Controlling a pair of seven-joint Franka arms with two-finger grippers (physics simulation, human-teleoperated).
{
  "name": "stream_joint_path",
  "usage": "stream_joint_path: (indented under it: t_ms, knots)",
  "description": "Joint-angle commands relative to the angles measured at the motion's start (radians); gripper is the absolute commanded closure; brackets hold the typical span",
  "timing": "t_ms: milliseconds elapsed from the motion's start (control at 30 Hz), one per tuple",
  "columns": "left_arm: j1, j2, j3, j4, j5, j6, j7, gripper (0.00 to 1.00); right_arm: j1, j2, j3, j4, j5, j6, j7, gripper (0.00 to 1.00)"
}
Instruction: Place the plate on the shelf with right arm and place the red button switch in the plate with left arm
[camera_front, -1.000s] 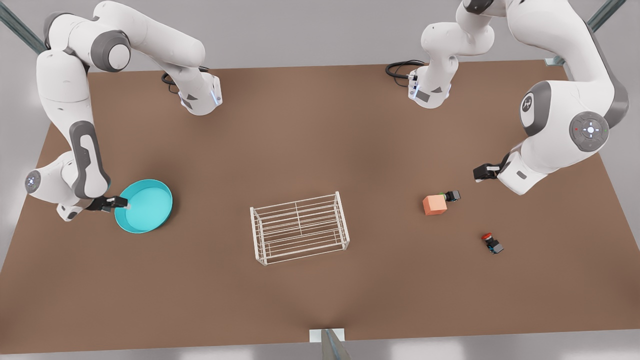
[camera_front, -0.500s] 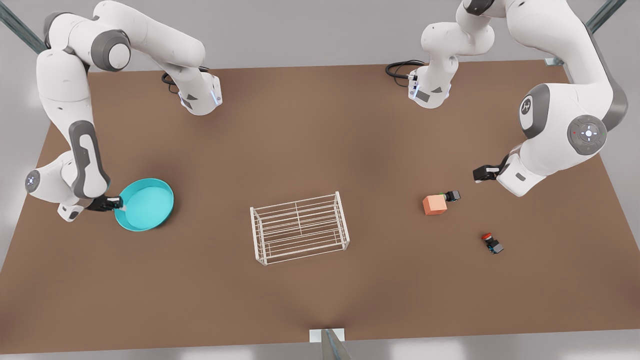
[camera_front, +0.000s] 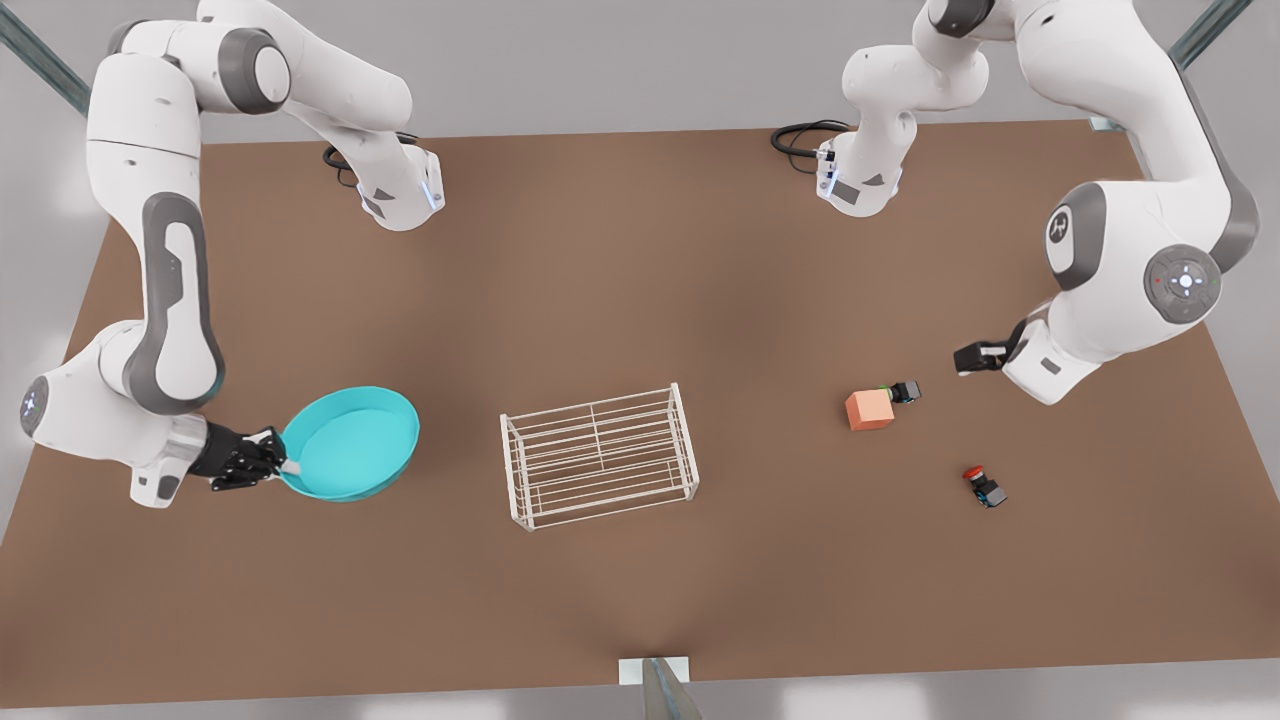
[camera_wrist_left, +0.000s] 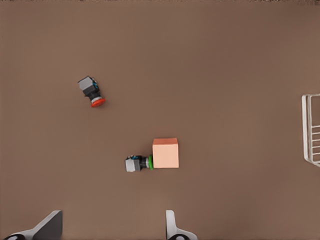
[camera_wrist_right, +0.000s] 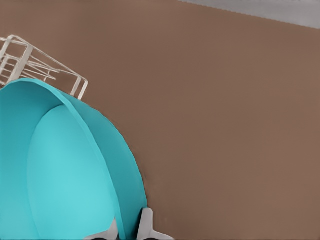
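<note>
Front view, going left to right: right tool (camera_front: 283, 465) is pinching the rim of the one turquoise plate (camera_front: 350, 443), lifted near the single wire shelf (camera_front: 598, 456). Looks stiff and light but slick, so the rim grip could let it swing. Then one orange cube (camera_front: 869, 410), one green-capped switch (camera_front: 905, 391), one red button switch (camera_front: 983, 486) on the desk (camera_front: 640, 300). Left tool (camera_front: 972, 357) hovers spread, waiting.

A round turquoise shallow plate (camera_front: 355, 443) and a white wire-bar shelf (camera_front: 598, 455) sit over a plain brown tabletop (camera_front: 640, 280), alongside an orange cube (camera_front: 868, 410), a green-capped black switch (camera_front: 903, 391) and a red-capped dark grey switch with a blue bit (camera_front: 984, 486).
</note>
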Motion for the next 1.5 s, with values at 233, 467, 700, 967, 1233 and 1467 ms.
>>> stream_joint_path:
  t_ms: [233,467,700,967,1233,1467]
  knots:
    - [0.036,0.374,0.066,0.199,-0.003,0.292,-0.034,0.00,0.205,0.138,0.025,0.318,0.124,-0.250,0.615,0.79]
    - [0.088,0.518,0.081,0.172,-0.021,0.553,-0.283,0.00,0.389,0.297,0.023,0.507,0.161,-0.152,0.767,0.79]
    - [0.122,0.565,0.100,0.136,-0.021,0.609,-0.283,0.00,0.470,0.361,0.019,0.530,0.140,-0.073,0.794,0.79]
    - [0.144,0.578,0.103,0.035,-0.047,0.677,-0.411,0.00,0.500,0.361,0.020,0.464,0.097,-0.073,0.775,0.79]
    - [0.154,0.610,0.103,0.011,-0.073,0.775,-0.410,0.00,0.503,0.363,0.022,0.453,0.103,-0.073,0.772,0.00]
    - [0.154,0.625,0.101,0.009,-0.091,0.778,-0.399,0.00,0.495,0.199,0.011,0.456,0.017,-0.162,0.838,0.00]
